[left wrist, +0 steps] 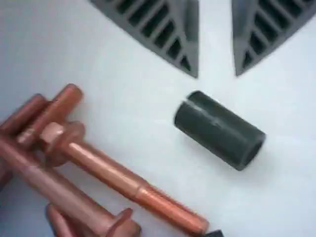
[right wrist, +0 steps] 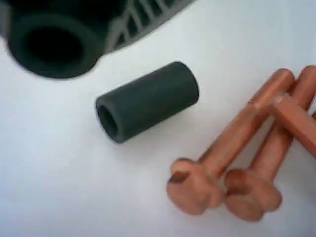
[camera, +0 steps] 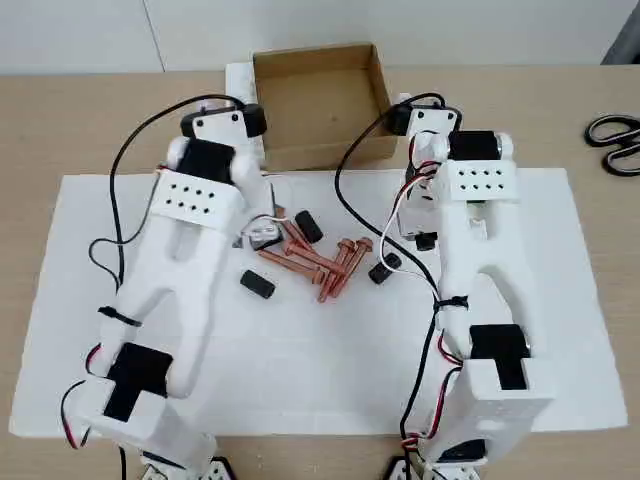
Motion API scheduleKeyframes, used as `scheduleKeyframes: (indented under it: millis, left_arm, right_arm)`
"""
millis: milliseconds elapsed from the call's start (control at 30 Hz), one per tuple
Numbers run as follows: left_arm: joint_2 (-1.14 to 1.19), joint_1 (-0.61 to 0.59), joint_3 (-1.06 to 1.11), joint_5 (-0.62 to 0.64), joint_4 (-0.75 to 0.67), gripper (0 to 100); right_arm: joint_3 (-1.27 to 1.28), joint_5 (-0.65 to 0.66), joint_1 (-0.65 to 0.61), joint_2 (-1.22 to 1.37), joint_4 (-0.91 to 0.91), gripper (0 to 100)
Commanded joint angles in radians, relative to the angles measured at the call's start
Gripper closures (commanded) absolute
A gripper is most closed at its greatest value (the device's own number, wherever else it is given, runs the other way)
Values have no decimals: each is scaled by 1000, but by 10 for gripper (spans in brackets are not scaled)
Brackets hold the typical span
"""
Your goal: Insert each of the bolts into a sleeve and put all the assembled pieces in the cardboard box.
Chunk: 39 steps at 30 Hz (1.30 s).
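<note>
Left wrist view shows the left jaws released before 1 sleeve (left wrist: 219,130), likely for pickup, while right of centre in high view the right jaws clench another sleeve (camera: 426,241).

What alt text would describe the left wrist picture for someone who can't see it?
An open gripper hangs close to a black sleeve lying on its side on a white sheet, with copper bolts piled beside it.
</note>
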Motion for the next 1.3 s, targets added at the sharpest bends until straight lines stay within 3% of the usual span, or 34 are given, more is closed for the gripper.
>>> scheduleKeyframes:
  millis: [0,167,367,433,833,967,1267]
  left_arm:
    - [-8,-29,-10,-276,17,961]
    - [-6,-21,-8,-436,17,959]
    - [-14,-29,30,-895,18,957]
    - [-9,-26,28,-987,17,959]
    - [-8,-11,28,-1037,-115,961]
    - [-8,5,28,-1134,-94,961]
    - [-15,5,27,-1166,-95,961]
  right_arm:
    - [-17,0,2,-35,-10,994]
    - [-17,-14,2,-35,-10,994]
    - [-17,-17,2,-35,-10,994]
    - [-17,-17,4,-35,-10,994]
    - [-17,-15,15,-36,-8,994]
    - [-18,-14,62,-38,-7,994]
    - [-14,-12,162,-211,16,994]
